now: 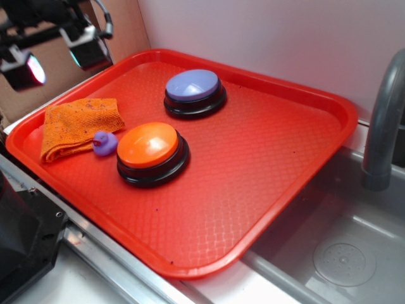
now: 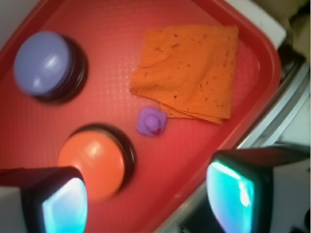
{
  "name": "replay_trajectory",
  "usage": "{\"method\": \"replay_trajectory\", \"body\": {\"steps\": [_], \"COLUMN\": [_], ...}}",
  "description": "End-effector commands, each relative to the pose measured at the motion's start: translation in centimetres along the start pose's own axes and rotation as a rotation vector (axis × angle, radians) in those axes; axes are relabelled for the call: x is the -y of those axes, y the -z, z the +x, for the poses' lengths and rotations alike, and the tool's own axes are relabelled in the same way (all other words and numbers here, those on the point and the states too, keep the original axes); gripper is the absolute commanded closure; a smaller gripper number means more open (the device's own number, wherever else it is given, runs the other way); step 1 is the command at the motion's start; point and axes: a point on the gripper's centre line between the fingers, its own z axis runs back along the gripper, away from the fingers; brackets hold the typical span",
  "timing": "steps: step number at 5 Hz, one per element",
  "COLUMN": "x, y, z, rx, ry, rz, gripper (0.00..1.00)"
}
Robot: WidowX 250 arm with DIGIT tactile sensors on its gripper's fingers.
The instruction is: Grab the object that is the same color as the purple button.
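A tiny purple rubber duck [image 1: 104, 143] [image 2: 151, 121] sits on the red tray [image 1: 266, 164] [image 2: 116, 39], between the orange cloth and the orange button. The purple button [image 1: 193, 90] [image 2: 43, 63], a lavender dome on a black base, stands farther back on the tray. My gripper [image 1: 58, 57] [image 2: 148, 201] hangs high above the tray's left corner, open, with nothing between its fingers. In the wrist view the duck lies ahead of the wide gap between the two pads [image 2: 65, 208].
An orange-domed button [image 1: 152, 152] [image 2: 95, 162] stands right beside the duck. A folded orange cloth [image 1: 77, 125] [image 2: 192, 68] touches the duck's other side. A grey sink [image 1: 342, 253] with a faucet [image 1: 383, 120] lies to the right of the tray. A cardboard wall [image 1: 126, 28] stands behind.
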Motion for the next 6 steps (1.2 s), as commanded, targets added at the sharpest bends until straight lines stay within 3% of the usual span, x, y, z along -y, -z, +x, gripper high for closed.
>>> {"method": "replay_trajectory", "body": {"steps": [1, 2, 3, 4, 5, 6], "x": [-1.3, -1.3, -1.2, -1.1, -1.3, -1.4], "y": [4.9, 7.0, 8.2, 9.0, 9.0, 9.0], "z": [0.9, 0.4, 0.6, 0.9, 0.9, 0.9], "rx": [0.074, 0.1, 0.102, 0.064, 0.067, 0.074], "ry": [-0.464, -0.477, -0.46, -0.419, -0.429, -0.428], "rz": [0.016, 0.065, 0.068, 0.046, 0.039, 0.03], "gripper": [0.0, 0.0, 0.0, 0.0, 0.38, 1.0]}}
